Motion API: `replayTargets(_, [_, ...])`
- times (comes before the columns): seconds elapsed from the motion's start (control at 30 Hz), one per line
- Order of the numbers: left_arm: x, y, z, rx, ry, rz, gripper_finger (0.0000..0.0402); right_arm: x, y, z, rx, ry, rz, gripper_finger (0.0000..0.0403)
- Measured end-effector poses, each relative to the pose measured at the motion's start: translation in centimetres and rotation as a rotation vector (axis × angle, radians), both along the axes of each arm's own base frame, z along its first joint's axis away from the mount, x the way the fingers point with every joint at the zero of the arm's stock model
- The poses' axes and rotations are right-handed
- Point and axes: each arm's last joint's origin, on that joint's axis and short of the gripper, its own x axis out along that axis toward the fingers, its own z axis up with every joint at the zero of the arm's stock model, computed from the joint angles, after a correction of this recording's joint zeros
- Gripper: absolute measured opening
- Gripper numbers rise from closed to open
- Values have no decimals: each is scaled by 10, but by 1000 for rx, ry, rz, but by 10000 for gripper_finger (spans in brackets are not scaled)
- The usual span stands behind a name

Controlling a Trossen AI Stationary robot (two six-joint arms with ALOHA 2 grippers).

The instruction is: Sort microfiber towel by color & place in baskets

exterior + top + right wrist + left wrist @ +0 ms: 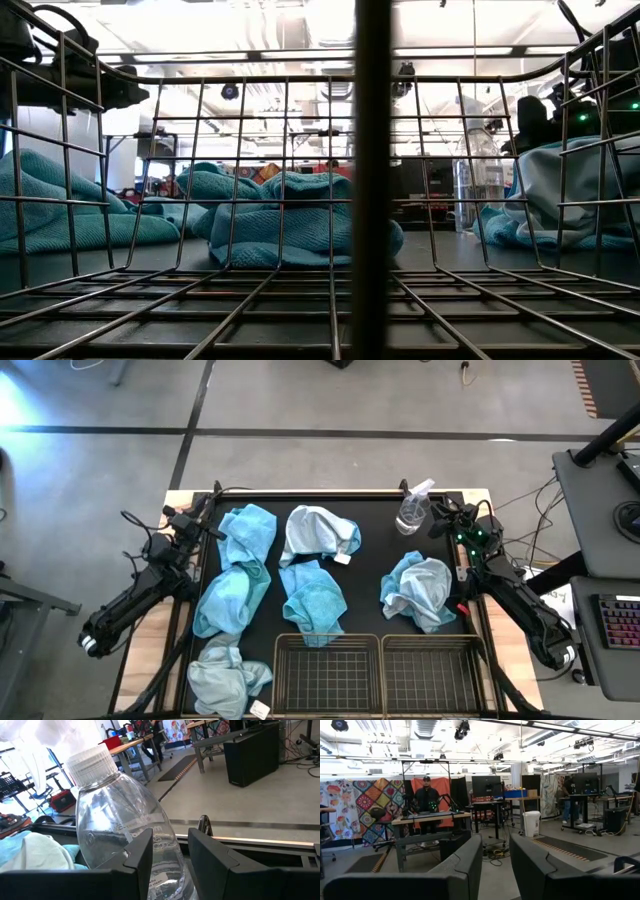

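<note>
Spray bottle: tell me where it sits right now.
In the high view the spray bottle lies at the table's far right corner, just beside the right pincer and beyond the grey-blue towel.

Low view: basket (300,290) mesh and one thick upright wire (372,180) sit right at the lens, blocking the middle of the turquoise towel (300,235) behind; spray bottle (478,190) only partly readable thru the wires. High view: pale towel (226,678) by the table's near-left corner cut off at the pic's bottom edge. Right wrist view: spray bottle (125,830) base hidden behind the gripper fingers (142,855), label text too blurred to read.
</note>
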Motion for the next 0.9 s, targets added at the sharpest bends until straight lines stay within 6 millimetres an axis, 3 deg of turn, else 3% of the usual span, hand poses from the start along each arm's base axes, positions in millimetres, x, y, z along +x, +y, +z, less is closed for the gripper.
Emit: replayTargets(0.9, [0, 0, 0, 0, 0, 0, 84, 0, 0, 0, 38, -58, -10, 118])
